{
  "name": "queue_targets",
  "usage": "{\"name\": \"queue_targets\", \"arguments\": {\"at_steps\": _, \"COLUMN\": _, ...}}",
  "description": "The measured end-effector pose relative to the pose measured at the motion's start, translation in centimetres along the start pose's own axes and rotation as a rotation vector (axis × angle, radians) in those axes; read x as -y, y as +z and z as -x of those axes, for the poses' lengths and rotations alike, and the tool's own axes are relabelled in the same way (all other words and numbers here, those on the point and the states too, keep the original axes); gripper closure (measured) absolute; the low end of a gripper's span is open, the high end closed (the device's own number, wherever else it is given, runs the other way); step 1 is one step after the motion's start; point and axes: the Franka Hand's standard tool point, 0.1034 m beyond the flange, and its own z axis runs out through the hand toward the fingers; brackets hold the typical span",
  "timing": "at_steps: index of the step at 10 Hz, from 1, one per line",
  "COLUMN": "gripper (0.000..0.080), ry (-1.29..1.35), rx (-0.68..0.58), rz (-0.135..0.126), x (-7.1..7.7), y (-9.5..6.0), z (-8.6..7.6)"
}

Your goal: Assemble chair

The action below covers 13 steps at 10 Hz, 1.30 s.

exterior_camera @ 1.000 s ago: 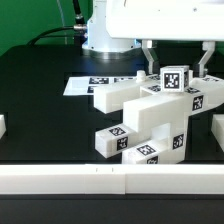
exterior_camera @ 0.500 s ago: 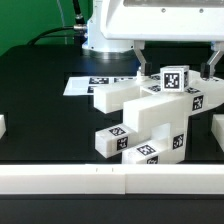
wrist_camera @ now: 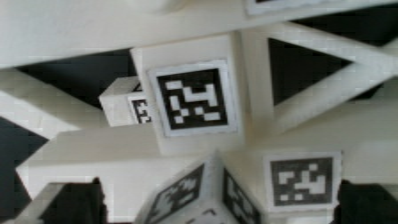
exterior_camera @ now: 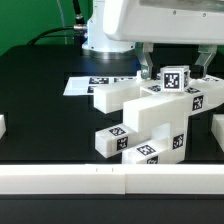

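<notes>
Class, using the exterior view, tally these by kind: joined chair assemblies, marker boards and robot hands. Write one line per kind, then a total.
Chair assembly: 1
Marker board: 1
Hand: 1
Total: 3

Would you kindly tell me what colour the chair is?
The chair is white with black-and-white tags; exterior view.
</notes>
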Motion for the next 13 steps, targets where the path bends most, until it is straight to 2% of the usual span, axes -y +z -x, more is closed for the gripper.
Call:
{"name": "queue_targets", "arguments": {"at_steps": 7, "gripper": 0.0151, "ry": -0.395, "rx": 0.017, "rz": 0.025, "x": -0.57, "y": 0.05, "z": 0.24}}
{"name": "queue_targets", "arguments": {"at_steps": 9, "gripper": 0.0425, "ry": -0.39, "rx": 0.018, "rz": 0.025, "x": -0.59, "y": 0.09, "z": 0.29}}
{"name": "queue_targets", "arguments": {"at_steps": 10, "gripper": 0.0512, "ry": -0.39, "rx": 0.018, "rz": 0.025, "x": -0.6, "y": 0.09, "z": 0.3}}
{"name": "queue_targets", "arguments": {"at_steps": 13, "gripper": 0.0512, "ry": -0.353, "rx": 0.018, "rz": 0.025, "x": -0.61, "y": 0.09, "z": 0.31}}
